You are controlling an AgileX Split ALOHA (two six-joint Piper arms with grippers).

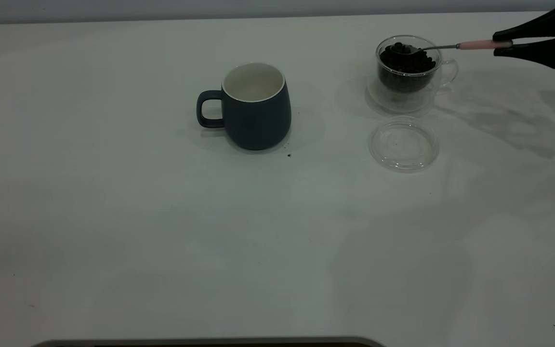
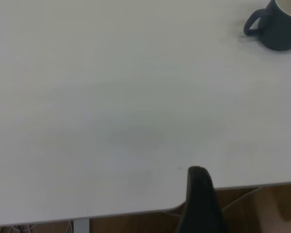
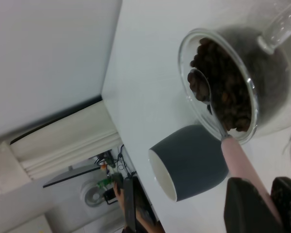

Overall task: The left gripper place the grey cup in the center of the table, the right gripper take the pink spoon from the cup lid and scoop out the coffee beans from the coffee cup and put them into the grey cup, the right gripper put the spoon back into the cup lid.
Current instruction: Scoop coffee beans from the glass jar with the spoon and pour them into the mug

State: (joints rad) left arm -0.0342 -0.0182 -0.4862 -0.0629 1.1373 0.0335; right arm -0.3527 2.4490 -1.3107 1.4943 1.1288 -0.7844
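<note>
Over the coffee cup (image 1: 408,72) at the tabletop's (image 1: 113,217) far right, the right gripper (image 1: 504,44) pinches the pink spoon (image 1: 451,46), its bowl loaded with coffee beans (image 1: 407,60). Any tilt crossing to the grey cup (image 1: 254,106) could spill them. Whether the parked left gripper's (image 2: 200,204) fingers are apart cannot be told.

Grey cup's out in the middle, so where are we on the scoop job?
Done: grey cup at table center, interior still empty. In hand: right gripper holds the pink spoon, bowl in the coffee beans inside the coffee cup. Left: transfer beans, return spoon to cup lid.
</note>
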